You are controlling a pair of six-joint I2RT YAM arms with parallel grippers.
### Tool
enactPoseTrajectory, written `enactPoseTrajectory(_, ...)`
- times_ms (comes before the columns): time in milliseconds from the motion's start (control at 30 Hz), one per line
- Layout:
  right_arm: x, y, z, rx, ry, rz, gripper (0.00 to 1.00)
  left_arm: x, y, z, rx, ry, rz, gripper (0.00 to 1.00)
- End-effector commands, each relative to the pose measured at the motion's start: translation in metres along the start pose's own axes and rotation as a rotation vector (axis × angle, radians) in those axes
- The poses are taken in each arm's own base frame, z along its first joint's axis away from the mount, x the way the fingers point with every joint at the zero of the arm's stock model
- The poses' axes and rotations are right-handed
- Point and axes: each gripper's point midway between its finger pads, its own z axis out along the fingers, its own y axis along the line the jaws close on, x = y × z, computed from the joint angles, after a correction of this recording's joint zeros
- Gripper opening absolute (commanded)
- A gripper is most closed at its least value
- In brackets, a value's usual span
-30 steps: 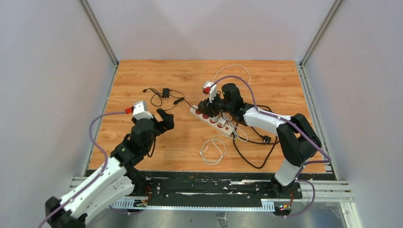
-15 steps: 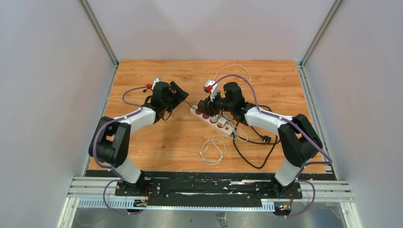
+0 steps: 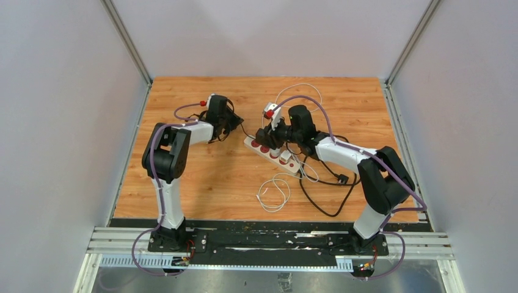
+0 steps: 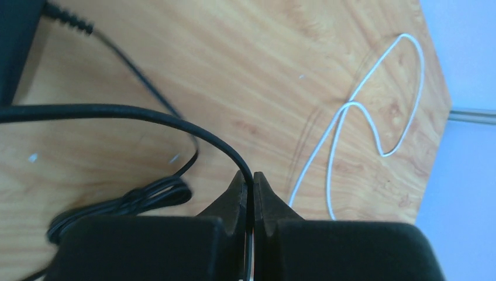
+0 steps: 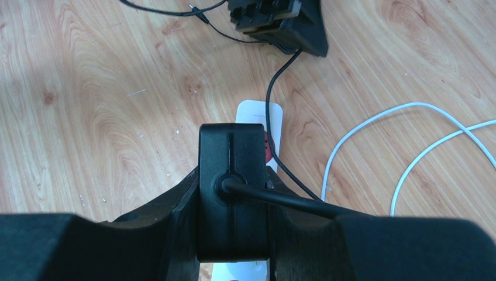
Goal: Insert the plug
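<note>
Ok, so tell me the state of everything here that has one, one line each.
Left gripper, jaws shut on the thin black cable.
Thin black cable, pinched at one point, otherwise slack, partly in the air.
Right gripper, jaws shut on the black plug.
Black plug, held over the power strip; seating hidden.
Power strip, flat on the table, white plugs in it.
White cable, lying loose.

No text, label, brand or number showing readable: plug (image 5: 233, 193), power strip (image 3: 286, 161), black cable (image 4: 117, 109), bench (image 3: 201, 183) all showing blank.
</note>
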Motion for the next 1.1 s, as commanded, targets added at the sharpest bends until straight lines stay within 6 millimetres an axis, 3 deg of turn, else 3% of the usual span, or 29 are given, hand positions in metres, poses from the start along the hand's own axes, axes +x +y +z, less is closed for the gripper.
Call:
enactPoseTrajectory(0, -0.009, -0.015, -0.003, 0.032, -0.015, -0.031, 0.00, -0.025, -0.033, 0.006, 0.075, -0.052, 0.010, 0.00)
enactPoseTrajectory(267, 0.006, -0.028, 0.004, 0.085, 0.028, -0.018, 0.00, -0.053, -0.054, 0.018, 0.110, -0.111, 0.008, 0.00)
enactPoseTrajectory(400, 0.010, -0.032, 0.009, 0.102, 0.034, -0.004, 0.00, -0.051, -0.051, 0.026, 0.102, -0.106, 0.017, 0.00)
enactPoseTrajectory(533, 0.017, -0.034, 0.010, 0.111, 0.057, 0.008, 0.00, -0.044, -0.042, 0.033, 0.094, -0.079, 0.041, 0.06)
enactPoseTrajectory(633, 0.018, -0.032, 0.010, 0.109, 0.055, 0.013, 0.00, -0.038, -0.037, 0.032, 0.087, -0.063, 0.055, 0.19)
enactPoseTrajectory(767, 0.017, -0.027, 0.012, 0.102, 0.055, 0.006, 0.00, -0.035, -0.035, 0.027, 0.092, -0.052, 0.085, 0.52)
enactPoseTrajectory(833, 0.014, -0.028, 0.014, 0.094, 0.052, -0.005, 0.00, -0.034, -0.042, 0.022, 0.118, -0.039, 0.118, 0.64)
enactPoseTrajectory(933, 0.008, -0.028, 0.018, 0.076, 0.051, -0.015, 0.00, -0.033, -0.054, 0.010, 0.165, -0.021, 0.159, 0.98)
enactPoseTrajectory(1067, -0.001, -0.029, 0.019, 0.055, 0.037, -0.043, 0.00, -0.034, -0.061, -0.012, 0.194, -0.022, 0.203, 1.00)
